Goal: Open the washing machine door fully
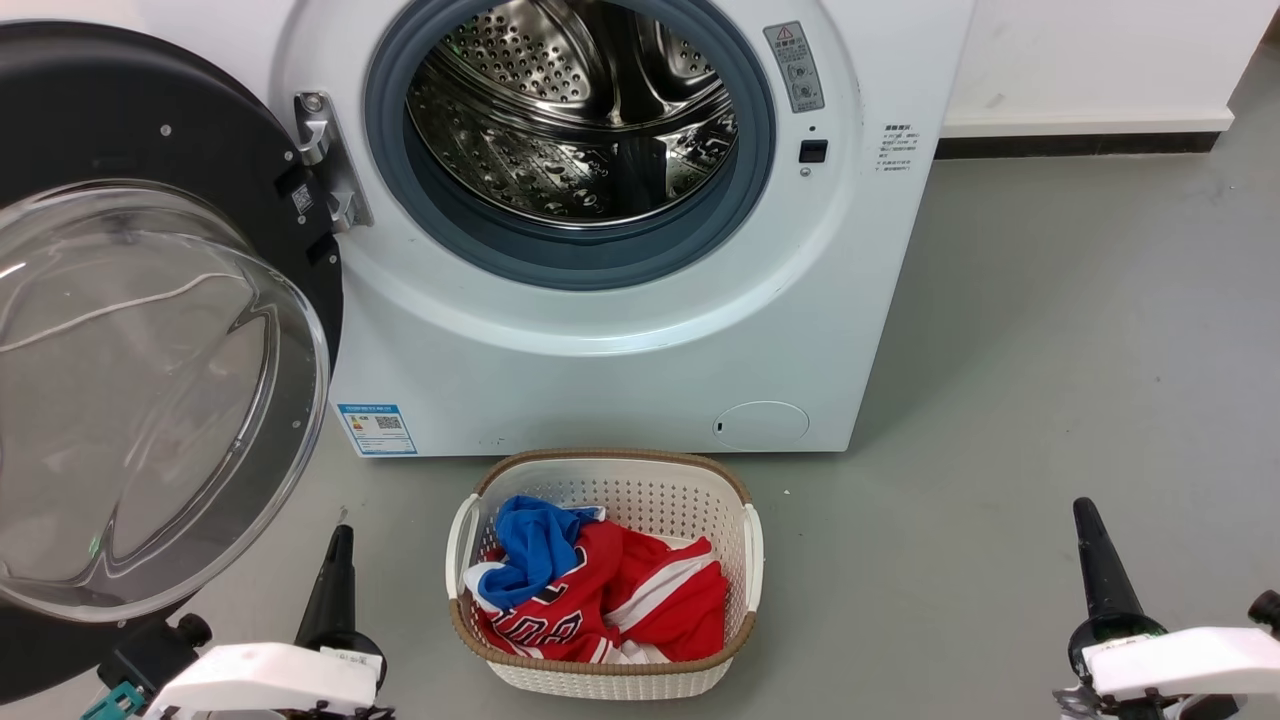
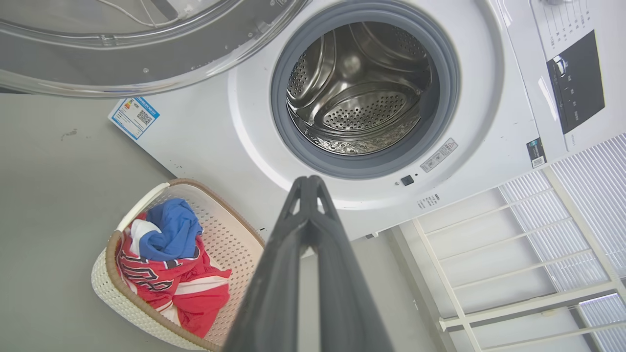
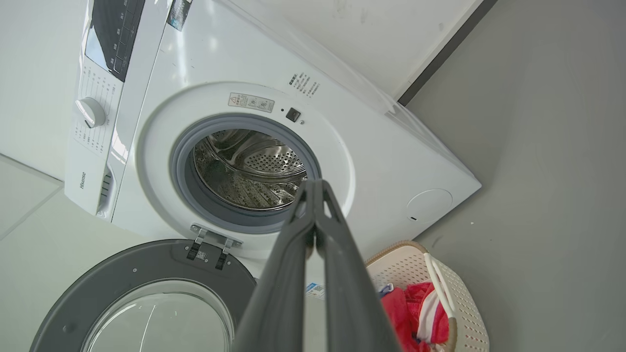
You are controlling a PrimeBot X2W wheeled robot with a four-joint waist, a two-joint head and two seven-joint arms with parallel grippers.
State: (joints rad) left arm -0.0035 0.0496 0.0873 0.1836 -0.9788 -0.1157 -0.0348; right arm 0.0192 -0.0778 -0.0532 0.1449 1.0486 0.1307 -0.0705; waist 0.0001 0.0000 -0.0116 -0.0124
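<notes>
Door looks fully open, probably. My left claw and right claw are pressed together, empty. Left claw could clip the door, swinging it back.

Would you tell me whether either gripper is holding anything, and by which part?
Nothing is held; the left gripper and right gripper are shut and empty.

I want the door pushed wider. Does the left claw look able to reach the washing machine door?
Probably yes: the washing machine door hangs open beside the left claw, nothing between them; the laundry basket sits to its right.
</notes>
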